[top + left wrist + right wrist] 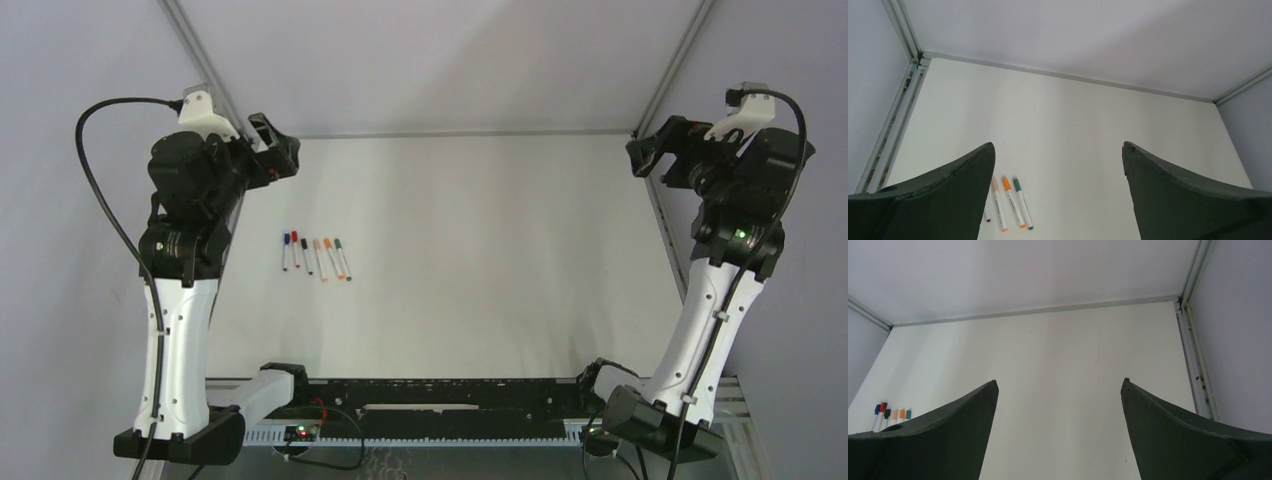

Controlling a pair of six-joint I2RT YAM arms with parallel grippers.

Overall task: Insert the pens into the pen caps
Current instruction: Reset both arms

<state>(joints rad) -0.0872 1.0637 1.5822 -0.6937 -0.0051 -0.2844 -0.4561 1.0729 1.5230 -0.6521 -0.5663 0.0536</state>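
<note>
item: pens (315,258). six thin white barrels lying flat in one row on the table (500,250), side by side and nearly parallel. with the top view as the dial, the row sits at about 9 o'clock of the table's middle, well inside its left edge. the barrels run roughly 12 to 6, and those on the right lean slightly toward 11 to 5.

colours, left to right: blue, red, black, pinkish, orange, green.

pen caps (1006,183): a short coloured section shows at the 12 o'clock end of every barrel, and a small dot of the same colour at the 6 o'clock end. the views are too small to tell whether each cap is pushed home on its pen or only lies against it. none lies apart from the row.

left gripper (1058,145): jaws spread wide with nothing between them, raised off the table at about 11 o'clock of the pens. its camera shows the pinkish, orange and green pens at 7 o'clock of the frame, beside the left finger. the other pens are mostly hidden behind that finger.

right gripper (1059,381): jaws spread wide with nothing between them, raised over the table's right edge at about 2 o'clock in the top view, well apart from the pens. its camera catches the six coloured ends at 8 o'clock of the frame.

surroundings: pale walls (450,60) on three sides, and a black rail (440,395) along the near edge between the arm bases.
</note>
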